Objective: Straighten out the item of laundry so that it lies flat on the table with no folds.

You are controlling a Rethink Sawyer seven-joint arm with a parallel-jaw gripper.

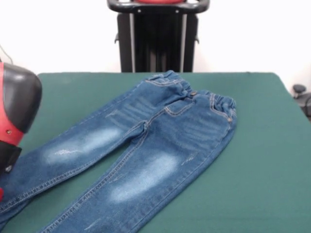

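Observation:
The item of laundry, a small pair of blue jeans with pale faded thigh patches, lies spread on the green table. Its elastic waistband points to the far side and both legs run toward the near left. The legs lie side by side and mostly smooth, with their hems cut off by the picture's bottom and left edges. A red and black part of the arm hangs at the left edge, above the left leg's lower end. The gripper itself is cut off by that edge.
The robot's black pedestal stands behind the table's far edge. A small dark object sits beyond the table's right corner. Bare green table surface stretches to the right of the jeans.

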